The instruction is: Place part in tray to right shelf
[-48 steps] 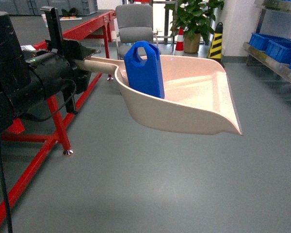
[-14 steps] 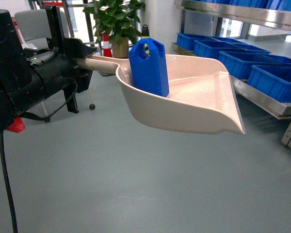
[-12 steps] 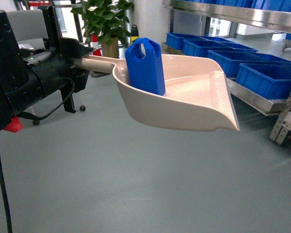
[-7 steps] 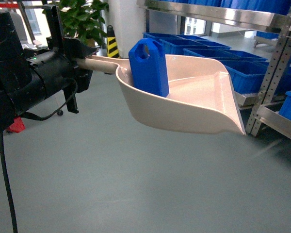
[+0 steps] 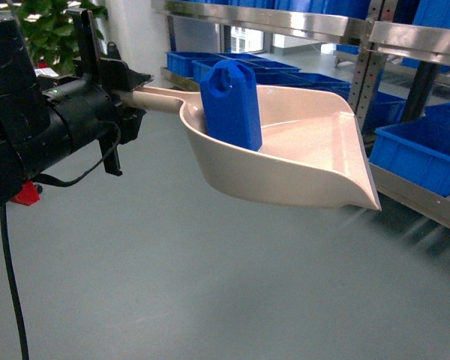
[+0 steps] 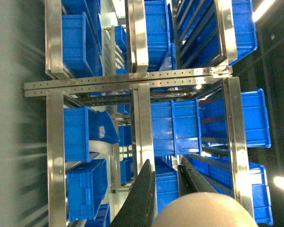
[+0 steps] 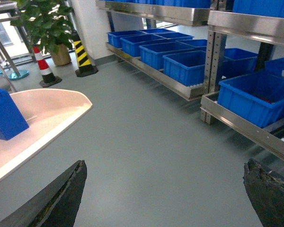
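Our left tool (image 5: 127, 94) grips the tray (image 5: 300, 161) handle; the part (image 5: 231, 105) stands upright at its 9 o'clock end. Right tool (image 7: 165, 189) gapes empty. We'd hold level approaching the right shelf (image 5: 405, 191).

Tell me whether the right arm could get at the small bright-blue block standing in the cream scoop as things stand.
Probably yes. The right gripper is open and empty, the small bright-blue plastic block stands uncovered at the back of the cream-beige plastic scoop, and nothing lies between them.
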